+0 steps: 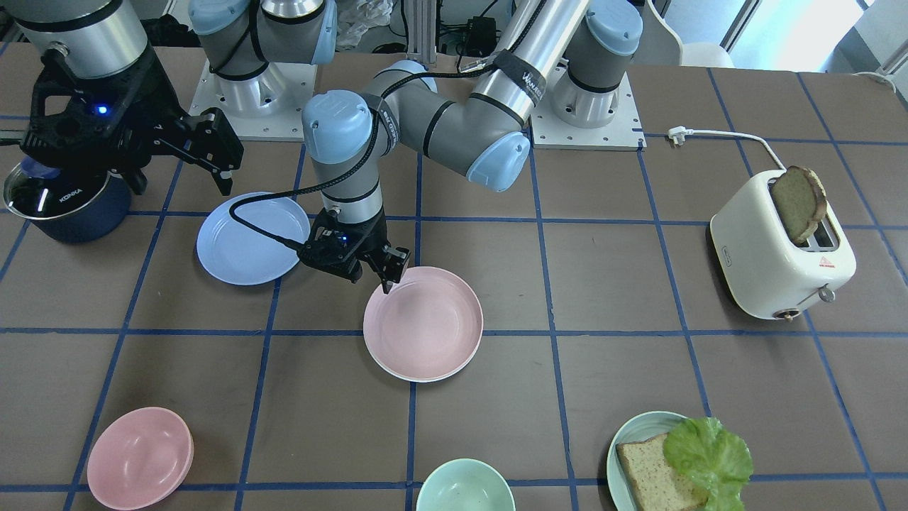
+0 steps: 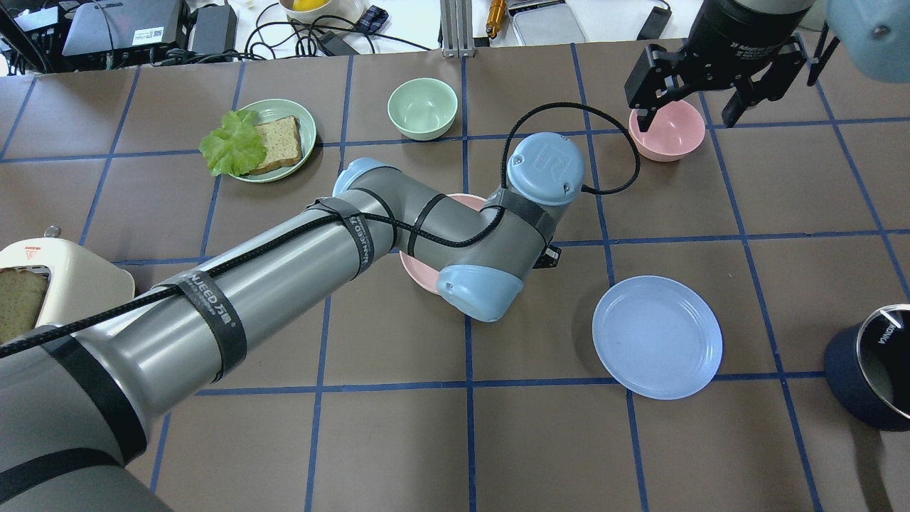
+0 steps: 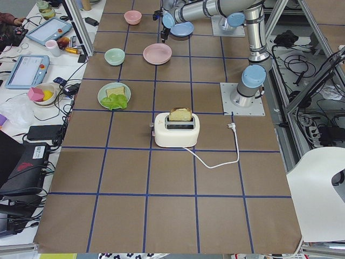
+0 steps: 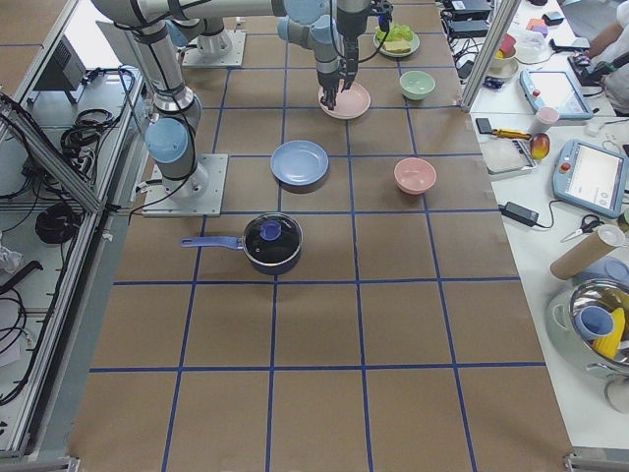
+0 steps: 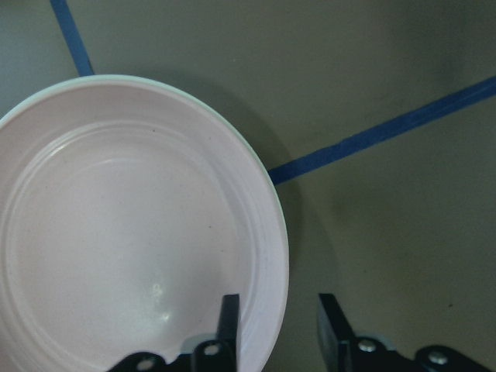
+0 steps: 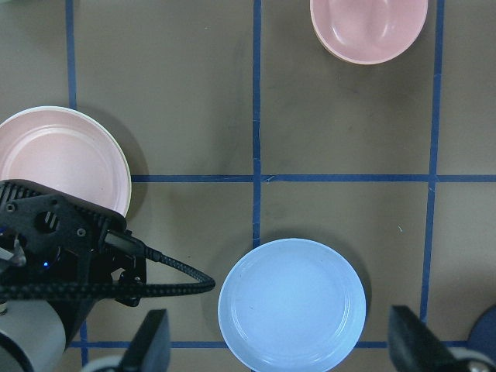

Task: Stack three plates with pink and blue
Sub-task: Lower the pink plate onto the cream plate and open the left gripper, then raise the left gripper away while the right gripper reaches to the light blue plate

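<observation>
The pale pink plate (image 1: 423, 323) lies mid-table on top of the cream-white plate, of which only a thin rim (image 1: 415, 380) shows. My left gripper (image 1: 386, 273) is open at the pink plate's edge. In the left wrist view (image 5: 279, 325) one finger is inside the rim, one outside, not touching. The light blue plate (image 1: 248, 238) lies alone beside them and also shows in the right wrist view (image 6: 292, 304). My right gripper (image 2: 686, 107) is open and empty, held high above the table.
A dark blue pot with a lid (image 1: 67, 206) stands near the right arm. A pink bowl (image 1: 138, 458), a green bowl (image 1: 464, 490) and a green plate with bread and lettuce (image 1: 638, 433) line the far edge. A white toaster (image 1: 780, 262) stands on the left arm's side.
</observation>
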You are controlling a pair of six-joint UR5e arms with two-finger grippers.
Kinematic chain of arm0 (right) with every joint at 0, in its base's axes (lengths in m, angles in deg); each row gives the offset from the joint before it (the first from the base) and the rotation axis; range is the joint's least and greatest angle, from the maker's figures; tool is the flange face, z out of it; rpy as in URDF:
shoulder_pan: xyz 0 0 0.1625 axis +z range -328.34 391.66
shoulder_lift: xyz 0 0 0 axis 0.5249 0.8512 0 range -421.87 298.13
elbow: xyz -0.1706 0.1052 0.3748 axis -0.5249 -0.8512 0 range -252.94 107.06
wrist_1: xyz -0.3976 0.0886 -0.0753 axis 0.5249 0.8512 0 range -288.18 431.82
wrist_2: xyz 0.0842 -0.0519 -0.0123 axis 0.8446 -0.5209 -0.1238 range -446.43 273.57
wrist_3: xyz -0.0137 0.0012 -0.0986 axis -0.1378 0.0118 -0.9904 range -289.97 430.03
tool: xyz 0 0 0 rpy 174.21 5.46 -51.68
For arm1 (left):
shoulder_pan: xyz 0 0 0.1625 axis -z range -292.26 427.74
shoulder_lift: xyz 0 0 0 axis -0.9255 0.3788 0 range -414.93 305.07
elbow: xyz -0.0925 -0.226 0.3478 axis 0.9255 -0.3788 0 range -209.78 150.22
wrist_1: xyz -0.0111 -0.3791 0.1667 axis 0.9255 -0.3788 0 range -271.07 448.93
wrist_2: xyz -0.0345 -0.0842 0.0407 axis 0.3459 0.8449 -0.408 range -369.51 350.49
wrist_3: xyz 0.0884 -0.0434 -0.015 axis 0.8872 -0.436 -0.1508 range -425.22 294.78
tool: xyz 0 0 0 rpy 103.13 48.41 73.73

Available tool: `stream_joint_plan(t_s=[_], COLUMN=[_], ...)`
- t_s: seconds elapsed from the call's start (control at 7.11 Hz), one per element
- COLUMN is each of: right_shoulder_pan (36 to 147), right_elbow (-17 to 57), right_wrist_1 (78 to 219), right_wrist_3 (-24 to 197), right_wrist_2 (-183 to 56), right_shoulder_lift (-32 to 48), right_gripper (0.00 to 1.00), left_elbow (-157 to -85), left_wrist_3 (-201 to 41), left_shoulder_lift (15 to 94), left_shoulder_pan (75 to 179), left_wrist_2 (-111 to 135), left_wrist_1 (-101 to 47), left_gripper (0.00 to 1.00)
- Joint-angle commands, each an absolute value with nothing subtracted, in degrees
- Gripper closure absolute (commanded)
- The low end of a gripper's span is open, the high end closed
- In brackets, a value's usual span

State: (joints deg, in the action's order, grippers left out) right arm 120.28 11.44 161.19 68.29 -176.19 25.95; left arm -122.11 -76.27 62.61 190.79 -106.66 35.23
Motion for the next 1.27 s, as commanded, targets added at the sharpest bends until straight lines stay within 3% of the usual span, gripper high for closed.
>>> stream_joint_plan(t_s=[0.0, 0.28, 0.56, 1.12], right_shoulder_pan=[118.60, 112.47, 110.15, 103.84], right_elbow=[11.52, 11.61, 14.66, 38.52], right_wrist_1=[159.98, 155.07, 153.91, 169.83], right_wrist_3=[68.01, 67.05, 63.01, 51.88], right_wrist_2=[-176.43, -176.51, -178.08, -181.26], right_shoulder_lift=[25.85, 26.02, 26.02, 32.07], right_gripper=[0.00, 0.00, 0.00, 0.00], left_elbow=[-117.44, -111.72, -110.73, -110.64], left_wrist_3=[-76.20, -75.68, -75.06, -71.98], left_shoulder_lift=[59.61, 56.71, 54.16, 47.39], left_shoulder_pan=[189.30, 185.36, 180.00, 170.07], left_wrist_2=[-106.45, -106.45, -106.01, -103.30], left_wrist_1=[30.53, 22.26, 20.21, 9.16], left_gripper=[0.00, 0.00, 0.00, 0.00])
